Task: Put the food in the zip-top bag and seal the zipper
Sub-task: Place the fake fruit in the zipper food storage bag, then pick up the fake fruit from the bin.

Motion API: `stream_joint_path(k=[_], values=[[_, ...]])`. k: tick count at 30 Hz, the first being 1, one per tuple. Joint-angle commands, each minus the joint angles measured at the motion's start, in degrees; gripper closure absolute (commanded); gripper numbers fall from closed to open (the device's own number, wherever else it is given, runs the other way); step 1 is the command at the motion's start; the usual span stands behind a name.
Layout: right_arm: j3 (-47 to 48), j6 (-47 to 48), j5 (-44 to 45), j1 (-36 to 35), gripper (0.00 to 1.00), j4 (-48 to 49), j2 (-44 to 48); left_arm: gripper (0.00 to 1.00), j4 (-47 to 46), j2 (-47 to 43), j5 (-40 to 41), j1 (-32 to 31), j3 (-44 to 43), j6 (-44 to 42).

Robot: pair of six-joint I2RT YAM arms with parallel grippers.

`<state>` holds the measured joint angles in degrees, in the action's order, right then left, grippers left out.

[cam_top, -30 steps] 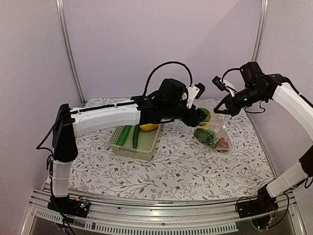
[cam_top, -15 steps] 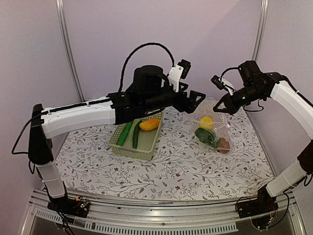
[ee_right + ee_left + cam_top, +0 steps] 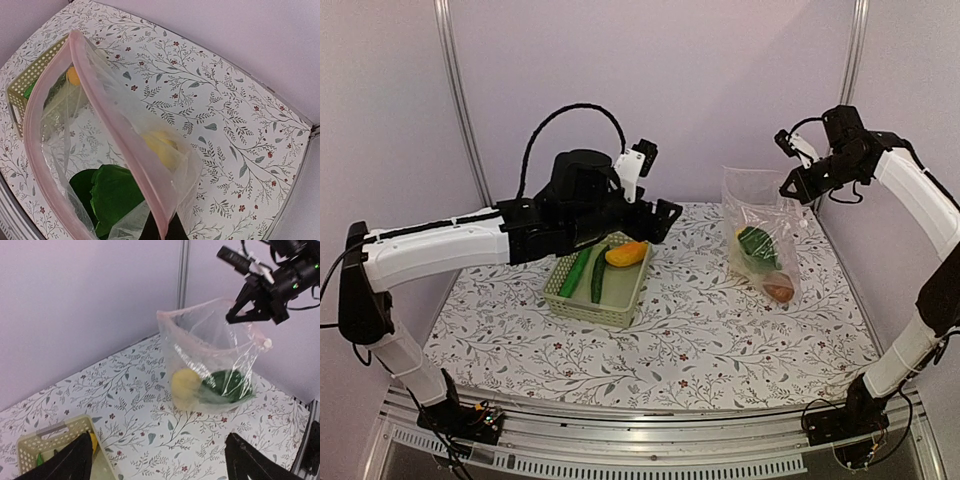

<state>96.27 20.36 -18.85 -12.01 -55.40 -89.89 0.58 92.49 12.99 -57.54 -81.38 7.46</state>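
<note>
Clear plastic zip-top bag (image 3: 748, 200) held upright by my right claw (image 3: 798, 187), clenched on its mouth. Inside: bok choy (image 3: 757, 247), lemon (image 3: 185, 382), mushroom (image 3: 779, 292). My left claw (image 3: 660, 218) is released and empty. To do: cucumbers (image 3: 597, 277) and orange pepper (image 3: 626, 253) lie in the basket (image 3: 610, 308); zipper (image 3: 125, 135) unsealed.

Both arms aloft: left claw (image 3: 665, 213) agape, right claw (image 3: 789, 189) pinched tight.

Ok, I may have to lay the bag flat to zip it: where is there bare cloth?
The widest bare cloth is the near strip in front of the basket. A narrower patch lies between basket and zip-top bag. Crowded: far right, where the right gripper holds the bag up, and above the basket, where the open left gripper hovers.
</note>
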Motion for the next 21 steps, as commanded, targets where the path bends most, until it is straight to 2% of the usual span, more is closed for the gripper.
stream_joint_path(k=[1,5,8,15,21], values=[[5.3,-0.1,5.5,0.3,1.0,2.5,-1.8,0.09,10.9,-1.1,2.6,6.4,4.3,7.6],[6.6,-0.8,2.6,0.2,1.0,2.3,-2.8,0.1,15.9,-1.4,-0.8,11.1,7.0,11.5],[5.0,-0.5,-1.0,-0.9,1.0,1.8,-2.7,0.12,18.0,-0.8,-3.7,13.8,8.4,11.1],[-3.5,3.9,-4.8,-8.0,1.0,0.8,1.3,0.14,19.3,4.8,-15.8,20.9,7.2,1.9],[-8.9,4.8,-7.6,-9.6,1.0,0.5,4.7,0.14,21.5,13.8,-22.4,24.5,1.5,-6.0]])
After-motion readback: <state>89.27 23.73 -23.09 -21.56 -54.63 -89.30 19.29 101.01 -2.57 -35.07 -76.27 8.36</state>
